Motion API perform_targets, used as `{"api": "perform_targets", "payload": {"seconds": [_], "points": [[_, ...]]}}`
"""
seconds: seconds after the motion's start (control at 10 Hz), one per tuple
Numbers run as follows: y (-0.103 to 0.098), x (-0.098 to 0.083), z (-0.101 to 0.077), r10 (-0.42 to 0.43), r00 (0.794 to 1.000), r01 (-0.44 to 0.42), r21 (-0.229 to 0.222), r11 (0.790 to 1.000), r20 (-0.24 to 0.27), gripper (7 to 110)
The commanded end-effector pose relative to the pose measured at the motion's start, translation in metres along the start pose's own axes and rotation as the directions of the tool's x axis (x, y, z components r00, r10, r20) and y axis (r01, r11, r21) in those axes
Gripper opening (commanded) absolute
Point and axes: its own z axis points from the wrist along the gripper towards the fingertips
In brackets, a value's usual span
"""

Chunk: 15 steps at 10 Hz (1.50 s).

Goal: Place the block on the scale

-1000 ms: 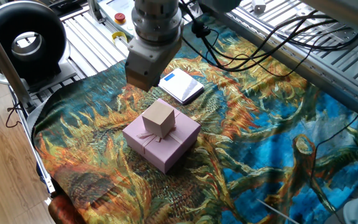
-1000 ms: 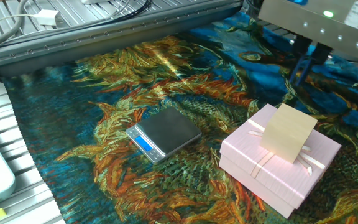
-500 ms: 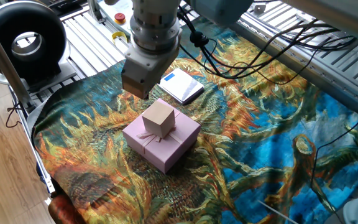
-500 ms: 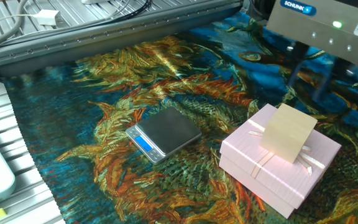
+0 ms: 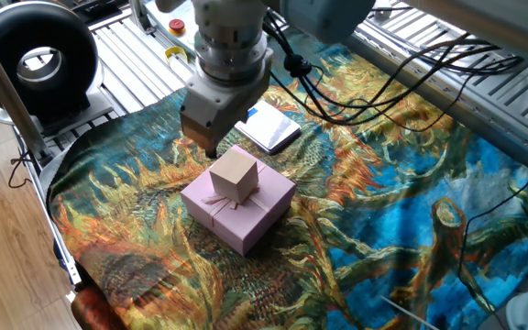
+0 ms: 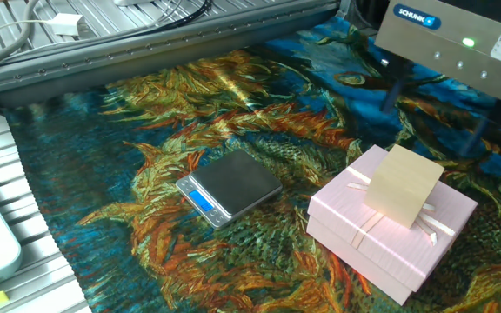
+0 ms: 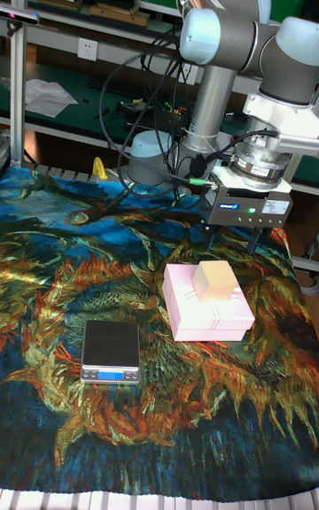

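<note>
The block [image 5: 235, 173] [image 6: 403, 185] [image 7: 214, 281] is a small tan cube resting on top of the pink gift box [image 5: 250, 218] [image 6: 381, 248] [image 7: 202, 320]. My gripper [image 5: 208, 148] [image 6: 435, 109] [image 7: 234, 243] hangs just above and behind the block, open, with nothing between its fingers. In the tall fixed view its fingers [image 7: 215, 240] stand spread wider than the block. The scale [image 5: 269, 127] [image 6: 233, 185] [image 7: 111, 350] lies flat on the cloth beside the box, its left edge partly hidden by the gripper body in one fixed view.
A patterned blue and orange cloth [image 5: 383, 211] covers the table. Cables [image 5: 383, 69] trail from the arm over the far side. A black round device [image 5: 35, 60] stands on the slatted metal surface at the left. The table edge drops off at the front left.
The gripper has shifted a little and come lower toward the block. Its fingers show farther apart in the other fixed view. Block, box and scale have not moved.
</note>
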Motion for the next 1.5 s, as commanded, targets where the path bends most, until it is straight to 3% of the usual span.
{"api": "perform_targets", "payload": {"seconds": [0.0,0.1,0.3,1.0,1.4], "points": [[0.004,0.02,0.001,0.079,0.994,-0.081,-0.02,0.996,-0.078,88],[0.003,0.024,0.002,0.036,0.995,-0.039,-0.027,0.999,-0.094,88],[0.008,0.026,0.007,0.028,0.994,-0.033,-0.049,0.998,-0.109,88],[-0.003,-0.006,0.017,0.009,0.997,-0.014,-0.071,0.997,-0.076,88],[-0.002,0.0,0.027,-0.042,0.995,0.037,-0.059,0.998,-0.085,88]]}}
